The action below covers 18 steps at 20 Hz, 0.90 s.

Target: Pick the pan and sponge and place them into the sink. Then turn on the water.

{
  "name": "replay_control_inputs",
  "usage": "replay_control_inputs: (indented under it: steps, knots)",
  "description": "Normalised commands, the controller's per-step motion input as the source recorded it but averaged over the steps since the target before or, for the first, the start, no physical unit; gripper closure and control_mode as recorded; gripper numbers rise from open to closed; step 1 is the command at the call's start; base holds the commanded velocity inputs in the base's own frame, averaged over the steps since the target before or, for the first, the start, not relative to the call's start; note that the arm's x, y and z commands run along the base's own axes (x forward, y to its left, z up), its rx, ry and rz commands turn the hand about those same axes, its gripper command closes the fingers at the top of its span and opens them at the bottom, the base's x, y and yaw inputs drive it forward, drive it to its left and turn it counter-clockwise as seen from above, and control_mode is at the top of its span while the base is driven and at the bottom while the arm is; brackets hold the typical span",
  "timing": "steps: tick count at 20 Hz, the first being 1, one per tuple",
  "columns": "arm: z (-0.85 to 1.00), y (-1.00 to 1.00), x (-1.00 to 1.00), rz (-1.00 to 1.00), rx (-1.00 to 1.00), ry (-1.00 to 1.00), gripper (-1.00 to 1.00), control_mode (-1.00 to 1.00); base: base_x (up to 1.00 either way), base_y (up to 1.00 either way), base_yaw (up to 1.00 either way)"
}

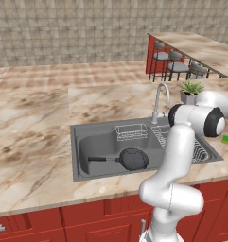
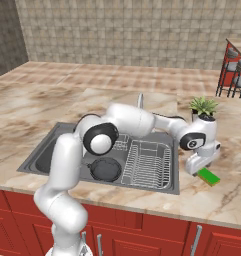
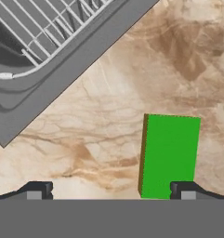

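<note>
Pan point(image 1: 133, 159) is lying in the sink point(image 1: 82, 132), so I'm over the sponge point(image 3: 169, 155) on the table point(image 3: 108, 139) right of the basin. Gripper point(image 3: 111, 189) spread wide and empty, sponge off toward one fingertip; needs centring first.

Sponge point(image 3: 170, 155) bright green, yellowish-brown side edge. Pan point(image 1: 133, 159) black, dark grey inside. Sink point(image 1: 87, 137) dark grey metal. Counter point(image 1: 35, 132) tan-beige marble, brown veining. Cabinets point(image 1: 63, 224) red. Wall point(image 1: 63, 28) grey-beige tile grid (small squares). Arm point(image 1: 174, 160) white, dark joints.
</note>
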Motion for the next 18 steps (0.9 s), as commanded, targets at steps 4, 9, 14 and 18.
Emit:
replay_control_inputs:
  steps: [4, 9, 14, 18]
  knots:
    - [-0.19, -0.22, 0.12, 0.0, 0.0, 0.03, -1.0, -1.0, 0.0, 0.0, 0.0]
    - [-0.16, -0.24, 0.13, 0.0, 0.01, 0.02, -1.0, -1.0, 0.0, 0.0, 0.0]
    - [-0.13, -0.19, 0.18, 0.0, 0.01, 0.02, -1.0, -1.0, 0.0, 0.0, 0.0]
    - [-0.16, -0.15, 0.16, 0.0, 0.02, 0.03, -1.0, -1.0, 0.0, 0.0, 0.0]
